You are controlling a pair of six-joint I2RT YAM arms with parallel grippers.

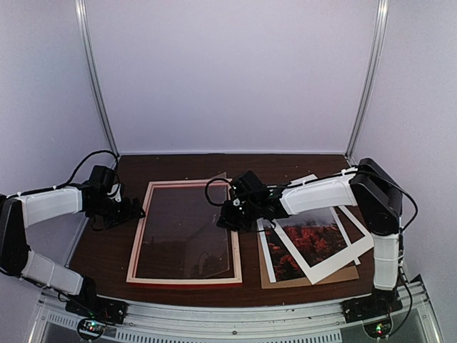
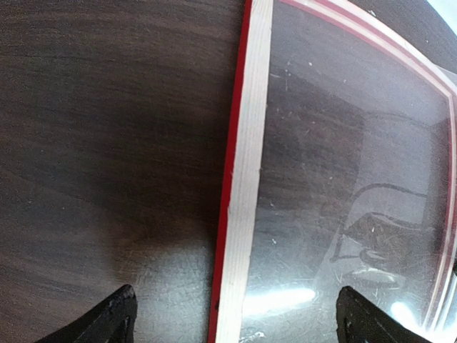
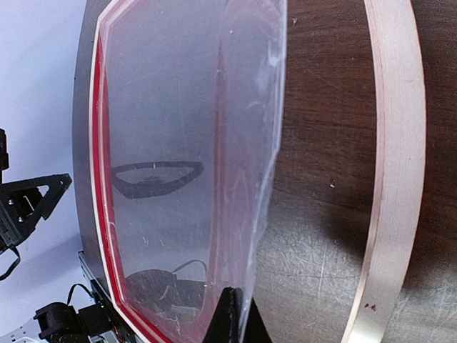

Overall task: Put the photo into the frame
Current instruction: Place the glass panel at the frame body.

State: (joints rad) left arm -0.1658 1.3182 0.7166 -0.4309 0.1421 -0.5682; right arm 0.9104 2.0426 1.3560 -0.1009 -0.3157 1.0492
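The frame (image 1: 143, 236) lies flat at the table's middle left, red outside and pale wood inside. A clear sheet (image 3: 186, 143) rests in it with its right edge raised. My right gripper (image 3: 235, 318) is shut on that raised edge, beside the frame's right rail (image 3: 396, 143); the top view has this gripper (image 1: 232, 214) over that side. My left gripper (image 2: 239, 321) is open and straddles the frame's left rail (image 2: 246, 179) without touching it. The photo (image 1: 318, 239), red-orange with white borders, lies right of the frame, apart from both grippers.
The photo lies among overlapping white-bordered sheets on a brown backing board (image 1: 343, 275) near the right arm's base. Dark wooden table (image 1: 107, 250) with white walls at the back and sides. A metal rail (image 1: 228, 314) runs along the near edge.
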